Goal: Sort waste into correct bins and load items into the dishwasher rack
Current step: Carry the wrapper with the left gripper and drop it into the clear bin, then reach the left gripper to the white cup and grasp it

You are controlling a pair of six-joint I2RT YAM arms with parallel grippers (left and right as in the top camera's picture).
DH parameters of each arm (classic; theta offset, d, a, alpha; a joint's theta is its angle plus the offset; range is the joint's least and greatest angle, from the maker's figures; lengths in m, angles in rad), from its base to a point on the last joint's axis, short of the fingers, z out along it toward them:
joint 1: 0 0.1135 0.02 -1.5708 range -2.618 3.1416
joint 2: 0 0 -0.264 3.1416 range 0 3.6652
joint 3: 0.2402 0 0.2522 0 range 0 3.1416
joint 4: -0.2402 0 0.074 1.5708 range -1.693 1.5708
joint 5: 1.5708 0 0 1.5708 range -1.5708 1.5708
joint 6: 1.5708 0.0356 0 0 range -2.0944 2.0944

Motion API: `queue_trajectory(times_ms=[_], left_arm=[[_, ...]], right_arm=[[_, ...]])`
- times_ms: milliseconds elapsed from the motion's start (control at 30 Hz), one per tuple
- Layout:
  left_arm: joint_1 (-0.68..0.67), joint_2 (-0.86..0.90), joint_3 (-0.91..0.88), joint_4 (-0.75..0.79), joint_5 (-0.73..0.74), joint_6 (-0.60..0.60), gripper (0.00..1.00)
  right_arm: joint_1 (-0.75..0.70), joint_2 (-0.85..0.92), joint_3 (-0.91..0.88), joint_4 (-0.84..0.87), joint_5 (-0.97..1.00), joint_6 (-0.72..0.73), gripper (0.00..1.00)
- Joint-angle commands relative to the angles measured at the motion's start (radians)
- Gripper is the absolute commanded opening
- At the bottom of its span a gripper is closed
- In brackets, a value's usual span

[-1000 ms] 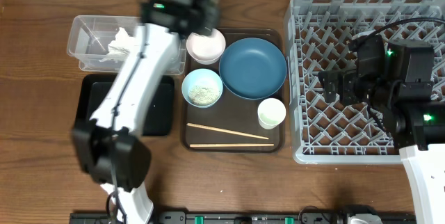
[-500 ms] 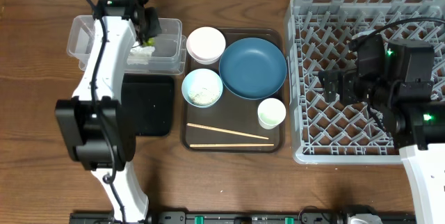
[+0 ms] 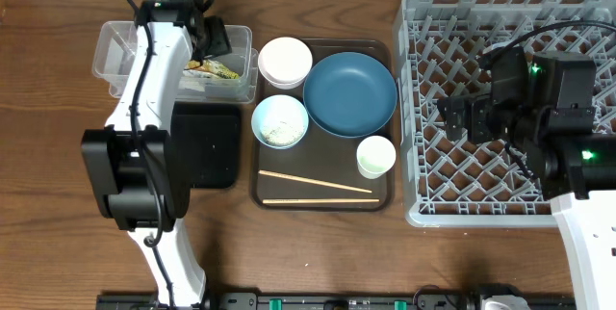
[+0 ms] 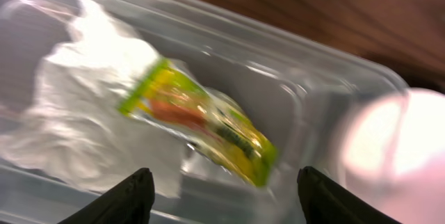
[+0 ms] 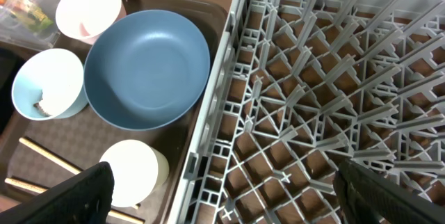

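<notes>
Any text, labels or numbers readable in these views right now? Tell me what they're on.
Wrapper in the tub: dark print on yellow-green, too blurred to read in the left wrist view and too small in the overhead.
No other word, label, number or sign shows in any view.

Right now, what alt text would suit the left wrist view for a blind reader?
A yellow-green wrapper lies partly on a crumpled white napkin inside a clear tub; the left gripper hangs open above, empty.
</notes>
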Motion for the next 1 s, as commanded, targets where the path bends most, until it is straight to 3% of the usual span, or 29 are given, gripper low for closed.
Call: queue_trajectory(times_ms=[0, 133, 400, 633, 967], left_arm=[[-0.001, -0.103, 0.024, -0.035, 0.197, 0.083, 0.69], [-0.031, -0.174, 0.024, -0.153, 0.309, 0.101, 0.69], [-0.230, -0.186, -0.023, -0.314, 0.354, 0.114, 0.69], [-0.428, -0.186, -0.145, -0.262, 0.356, 0.017, 0.69], [-0.589, -0.185, -0.346, -0.028, 0.298, -0.108, 0.69]], right_arm=[[0.007, 0.006, 0.013, 0.005, -0.011, -0.005, 0.99], [0.007, 0.006, 0.013, 0.006, -0.011, -0.005, 0.99], [0.007, 0.007, 0.013, 0.013, -0.011, -0.005, 0.99], [0.007, 0.007, 0.013, 0.006, -0.012, -0.005, 0.99], [0.007, 0.007, 0.013, 0.009, -0.050, -0.005, 0.99]])
